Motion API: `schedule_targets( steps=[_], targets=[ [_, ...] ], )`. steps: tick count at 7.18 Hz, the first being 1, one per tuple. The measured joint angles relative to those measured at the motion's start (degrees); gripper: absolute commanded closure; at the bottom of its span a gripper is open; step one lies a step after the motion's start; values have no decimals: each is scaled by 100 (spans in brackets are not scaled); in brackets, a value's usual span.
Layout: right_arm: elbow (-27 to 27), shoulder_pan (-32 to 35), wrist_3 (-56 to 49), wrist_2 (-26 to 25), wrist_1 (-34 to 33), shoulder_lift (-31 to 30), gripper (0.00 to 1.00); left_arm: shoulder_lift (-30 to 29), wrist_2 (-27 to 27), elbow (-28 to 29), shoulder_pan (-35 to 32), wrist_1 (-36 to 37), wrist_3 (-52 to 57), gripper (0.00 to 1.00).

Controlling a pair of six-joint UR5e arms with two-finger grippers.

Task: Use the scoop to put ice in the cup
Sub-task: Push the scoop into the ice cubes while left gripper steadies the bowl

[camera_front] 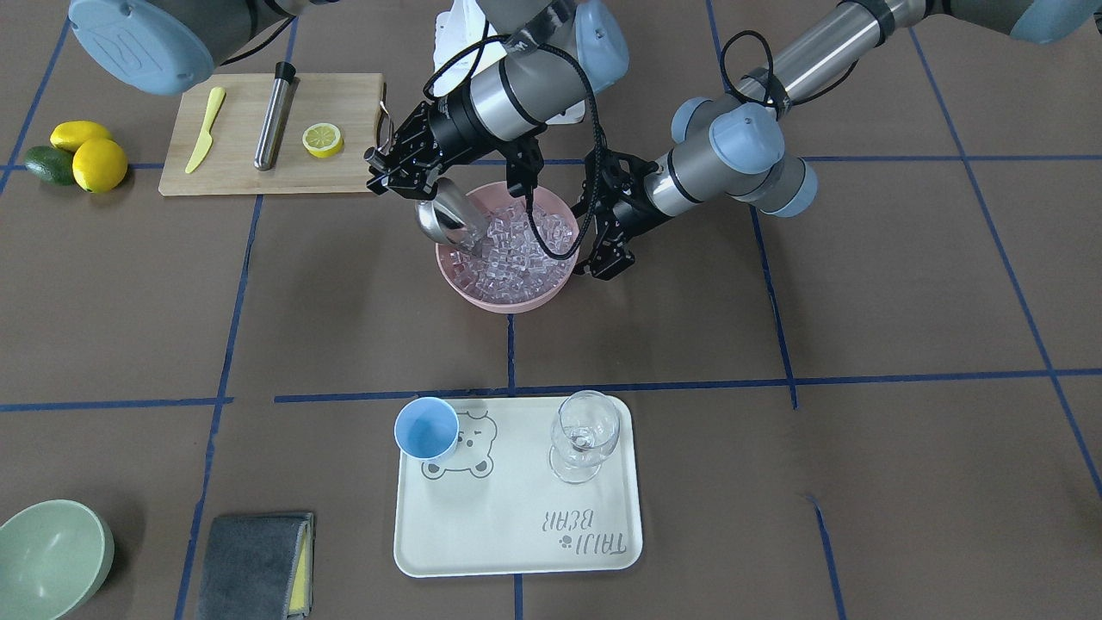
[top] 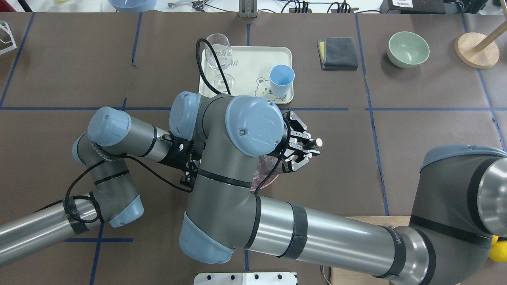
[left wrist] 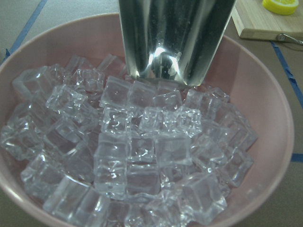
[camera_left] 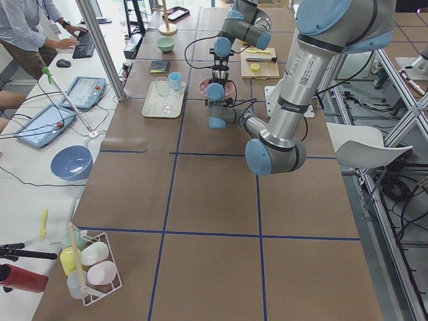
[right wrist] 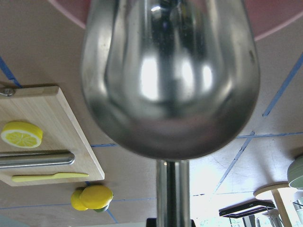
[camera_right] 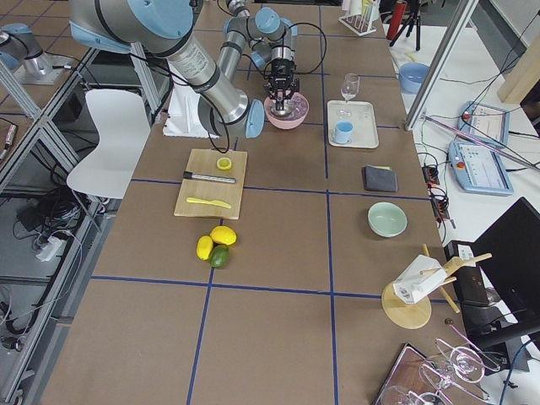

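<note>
My right gripper [camera_front: 398,172] is shut on the thin handle of the shiny steel scoop [camera_front: 448,220]. The scoop's mouth is tilted down into the ice [camera_front: 516,250], a heap of clear cubes in a pink bowl [camera_front: 499,301]. The left wrist view shows the scoop [left wrist: 175,38] pressed into the ice [left wrist: 142,156]. The right wrist view shows the back of the scoop [right wrist: 170,80]. My left gripper [camera_front: 603,263] sits at the bowl's right rim and is wide open. The light-blue cup [camera_front: 426,428] stands empty on a tray, well apart from both grippers.
The cream tray [camera_front: 516,534] also bears a clear stemmed glass [camera_front: 585,435]. A cutting board [camera_front: 344,95] with a yellow knife, a steel cylinder and a lemon slice lies beside the right arm. Lemons [camera_front: 99,164], a green bowl [camera_front: 52,555] and a grey cloth [camera_front: 254,564] lie further off.
</note>
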Motion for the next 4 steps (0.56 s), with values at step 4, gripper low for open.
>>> schedule_targets(
  steps=[4],
  targets=[
    [1242, 135, 18, 110, 1157, -1074, 100, 4, 0, -1, -24, -2, 7, 0]
  ],
)
